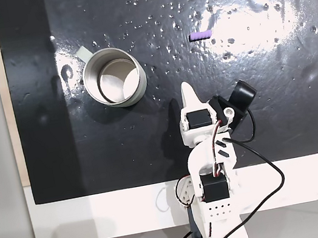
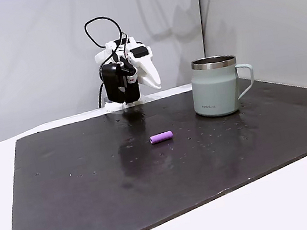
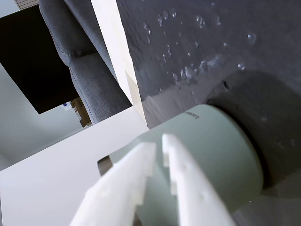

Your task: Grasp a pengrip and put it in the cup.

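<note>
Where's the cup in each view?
A fixed view: cup left of centre on the black mat, seen from above.
Another fixed view: cup right of centre, handle pointing right.
Wrist view: cup lower right, behind the gripper.
Shared landmark: the mat.

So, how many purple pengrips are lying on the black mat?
1. The pengrip lies alone on the mat, right of the cup in a fixed view; the cup's floor is partly hidden.

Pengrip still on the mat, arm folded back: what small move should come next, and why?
Probably swing the gripper toward the pengrip and open it. The purple piece lies loose on the black mat, apart from the cup, while the nearly closed, empty fingers face the cup in the wrist view.
</note>
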Robot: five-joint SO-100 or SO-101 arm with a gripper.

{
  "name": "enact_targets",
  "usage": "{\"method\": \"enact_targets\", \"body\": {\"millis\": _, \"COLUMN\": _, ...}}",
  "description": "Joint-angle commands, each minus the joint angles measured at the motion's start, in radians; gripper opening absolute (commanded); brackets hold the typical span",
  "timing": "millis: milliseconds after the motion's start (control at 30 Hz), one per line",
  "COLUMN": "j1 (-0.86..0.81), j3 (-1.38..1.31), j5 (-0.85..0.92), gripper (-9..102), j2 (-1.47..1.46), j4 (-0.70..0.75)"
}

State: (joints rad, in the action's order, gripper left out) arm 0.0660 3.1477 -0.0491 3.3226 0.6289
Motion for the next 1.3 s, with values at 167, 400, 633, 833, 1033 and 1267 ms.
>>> {"method": "enact_targets", "body": {"millis": 167, "j1": 0.009, "j3": 0.041, "j5": 0.014, "gripper": 0, "j2": 0.015, "j4": 0.005}}
{"method": "enact_targets", "body": {"millis": 400, "j1": 0.009, "j3": 0.041, "j5": 0.012, "gripper": 0, "j2": 0.015, "j4": 0.003}}
{"method": "enact_targets", "body": {"millis": 633, "j1": -0.015, "j3": -0.081, "j5": 0.029, "gripper": 0, "j2": 0.015, "j4": 0.051}}
{"method": "enact_targets", "body": {"millis": 833, "j1": -0.023, "j3": -0.354, "j5": 0.026, "gripper": 0, "j2": -0.204, "j4": 0.118}}
{"method": "enact_targets", "body": {"millis": 1033, "j1": -0.058, "j3": -0.71, "j5": -0.014, "gripper": 0, "j2": -0.543, "j4": 0.156}}
{"method": "enact_targets", "body": {"millis": 1267, "j1": -0.064, "j3": -1.115, "j5": -0.025, "gripper": 0, "j2": -0.873, "j4": 0.305}}
